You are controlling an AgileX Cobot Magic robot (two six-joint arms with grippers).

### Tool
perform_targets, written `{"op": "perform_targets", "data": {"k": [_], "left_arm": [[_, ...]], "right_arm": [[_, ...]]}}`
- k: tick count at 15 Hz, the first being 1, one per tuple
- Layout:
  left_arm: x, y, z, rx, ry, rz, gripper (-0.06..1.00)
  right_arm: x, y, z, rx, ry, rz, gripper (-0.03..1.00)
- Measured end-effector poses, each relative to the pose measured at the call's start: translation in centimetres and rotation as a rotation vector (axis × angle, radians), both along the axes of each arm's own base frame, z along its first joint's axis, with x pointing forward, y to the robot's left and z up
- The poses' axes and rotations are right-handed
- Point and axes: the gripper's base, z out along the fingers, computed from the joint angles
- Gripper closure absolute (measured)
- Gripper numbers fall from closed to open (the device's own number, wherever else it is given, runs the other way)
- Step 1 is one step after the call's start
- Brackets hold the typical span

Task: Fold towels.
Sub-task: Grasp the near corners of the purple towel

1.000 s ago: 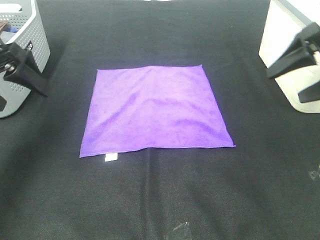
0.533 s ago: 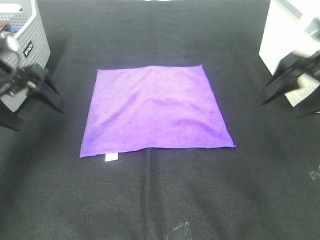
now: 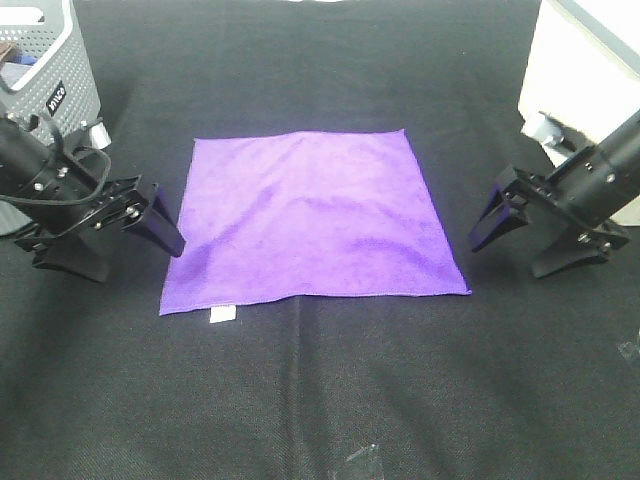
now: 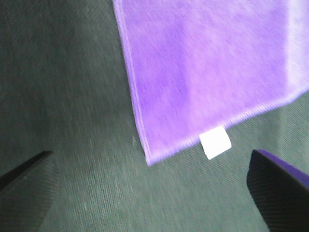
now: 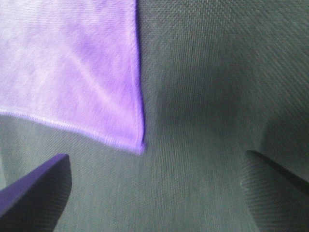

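Note:
The purple towel [image 3: 310,215] lies flat and spread out as a square on the black table, with its white tag [image 3: 222,315] at the near left corner. My left gripper [image 3: 140,265] is open, low over the table just left of that corner. In the left wrist view the towel corner [image 4: 159,135] and tag [image 4: 216,143] lie between the open fingers [image 4: 277,186]. My right gripper [image 3: 505,262] is open, just right of the near right corner. In the right wrist view that corner [image 5: 130,125] sits between the open fingers [image 5: 36,191]. Neither gripper touches the towel.
A grey perforated basket [image 3: 45,70] stands at the back left and a white bin [image 3: 580,70] at the back right. The table is covered in black cloth [image 3: 320,390], with small bits of tape [image 3: 362,458] near the front edge.
Both arms have come down and inward from beside the basket and the bin to the towel's near corners. The towel has not moved.

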Motion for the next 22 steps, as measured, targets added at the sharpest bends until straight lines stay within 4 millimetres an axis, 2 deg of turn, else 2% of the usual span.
{"op": "perform_targets", "data": {"k": [3, 6, 15, 17, 19, 21, 22], "left_arm": [[1.2, -0.2, -1.3, -0.012, 0.016, -0.011, -0.05], [1.4, -0.3, -1.9, -0.021, 0.033, -0.016, -0.05], [1.6, -0.3, -2.3, -0.063, 0.047, 0.003, -0.04], [1.6, -0.7, -2.5, -0.065, 0.052, -0.019, -0.03], [1.5, -2.8, -2.8, -0.063, 0.044, -0.052, 0.02], [1.3, -4.9, -3.0, -0.061, 0.029, -0.055, 0.13], [1.2, -5.6, -3.2, -0.061, 0.027, -0.049, 0.23]], "right_arm": [[0.7, -0.1, -0.9, -0.003, -0.048, -0.032, 0.07], [1.2, -0.1, -1.8, 0.002, -0.071, -0.036, 0.08], [1.4, 0.0, -2.3, 0.014, -0.046, -0.039, 0.1], [1.5, 1.1, -2.4, 0.001, -0.059, -0.008, 0.11], [1.6, 3.6, -2.8, -0.02, -0.084, 0.043, 0.14], [1.7, 5.8, -3.1, -0.041, -0.115, 0.084, 0.2], [1.7, 6.8, -3.2, -0.048, -0.13, 0.104, 0.26]]}}
